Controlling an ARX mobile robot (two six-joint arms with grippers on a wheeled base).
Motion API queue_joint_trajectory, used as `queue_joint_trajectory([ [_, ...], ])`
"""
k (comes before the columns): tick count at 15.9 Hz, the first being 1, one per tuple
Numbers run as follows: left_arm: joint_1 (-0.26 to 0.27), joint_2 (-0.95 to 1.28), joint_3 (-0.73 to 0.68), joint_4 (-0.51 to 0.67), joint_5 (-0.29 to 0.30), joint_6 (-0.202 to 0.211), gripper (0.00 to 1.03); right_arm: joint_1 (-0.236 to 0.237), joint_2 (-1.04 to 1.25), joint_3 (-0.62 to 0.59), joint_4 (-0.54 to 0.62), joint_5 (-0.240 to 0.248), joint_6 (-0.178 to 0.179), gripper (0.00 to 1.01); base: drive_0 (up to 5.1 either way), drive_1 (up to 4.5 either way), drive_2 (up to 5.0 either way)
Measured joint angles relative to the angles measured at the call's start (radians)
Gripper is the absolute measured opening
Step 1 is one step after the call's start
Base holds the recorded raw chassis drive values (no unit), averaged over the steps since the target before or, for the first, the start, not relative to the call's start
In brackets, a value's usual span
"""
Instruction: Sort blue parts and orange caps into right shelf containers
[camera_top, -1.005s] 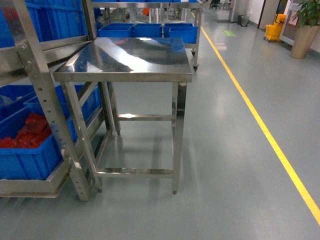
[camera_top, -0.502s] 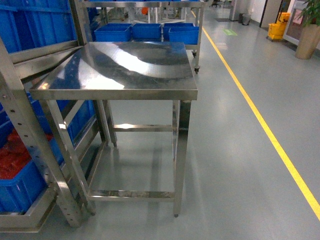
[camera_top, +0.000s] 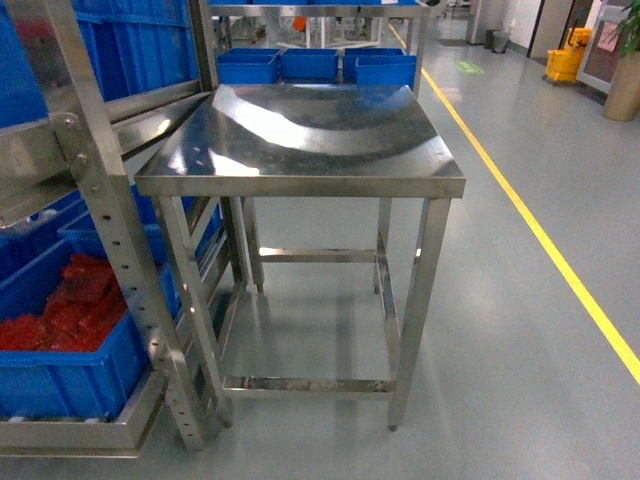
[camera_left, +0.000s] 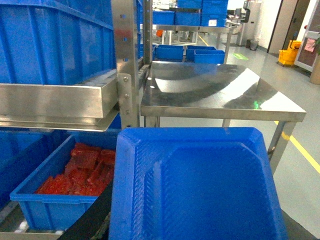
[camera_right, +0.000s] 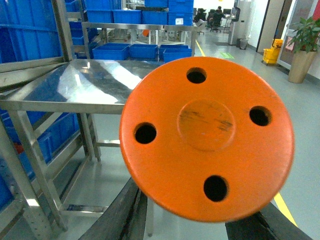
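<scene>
A blue part (camera_left: 200, 185), a ribbed tray-like moulding, fills the lower half of the left wrist view. My left gripper (camera_left: 195, 232) is shut on it, and dark fingers show at its lower left and right edges. A round orange cap (camera_right: 207, 137) with four holes fills the right wrist view, with my right gripper (camera_right: 200, 222) shut on it. Dark fingers (camera_right: 120, 215) show on either side below the cap. Neither gripper appears in the head view.
A bare steel table (camera_top: 310, 140) stands straight ahead. On the left, a steel shelf rack (camera_top: 100, 200) holds blue bins, the lowest (camera_top: 70, 345) full of red parts. More blue bins (camera_top: 310, 65) sit behind the table. A yellow floor line (camera_top: 560, 270) runs on the right.
The head view has shifted: the table sits further right in it than half a second ago. More of the left rack and its red-filled bin shows.
</scene>
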Motion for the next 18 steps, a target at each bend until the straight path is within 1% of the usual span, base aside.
queue_joint_trajectory([
  [18,0.0,0.0,0.0,-0.001,0.0,0.0,0.43,0.0,0.0,0.0,-0.003,-0.001,0.0,0.38,-5.0,2.43,2.4],
])
